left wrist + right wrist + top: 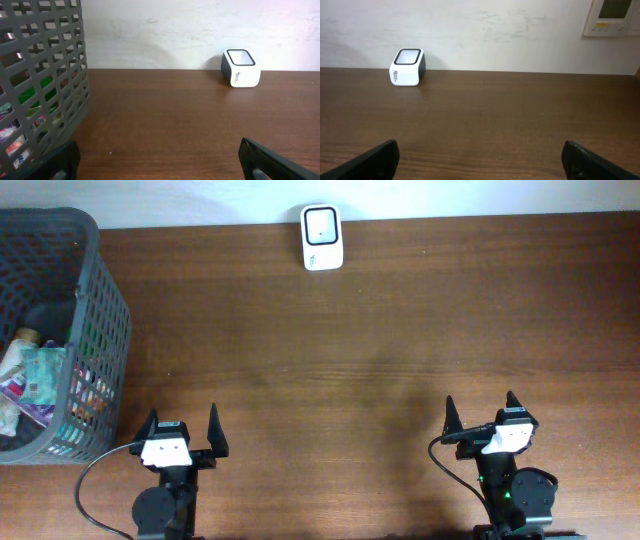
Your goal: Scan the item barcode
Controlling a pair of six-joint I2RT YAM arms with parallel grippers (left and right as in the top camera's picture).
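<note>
A white barcode scanner (322, 237) with a dark window stands at the table's far edge by the wall; the wrist views show it too (240, 68) (407, 67). Packaged items (30, 375) lie inside a grey mesh basket (100, 300) at the left; no single item stands apart. My left gripper (183, 428) rests open near the front edge, just right of the basket, with nothing between its fingers (262, 159). My right gripper (481, 412) stands open at the front right, also holding nothing.
The basket wall (45, 75) fills the left of the left wrist view. A wall panel with a display (612, 17) hangs at the upper right of the right wrist view. Brown wooden table (350, 350) lies between grippers and scanner.
</note>
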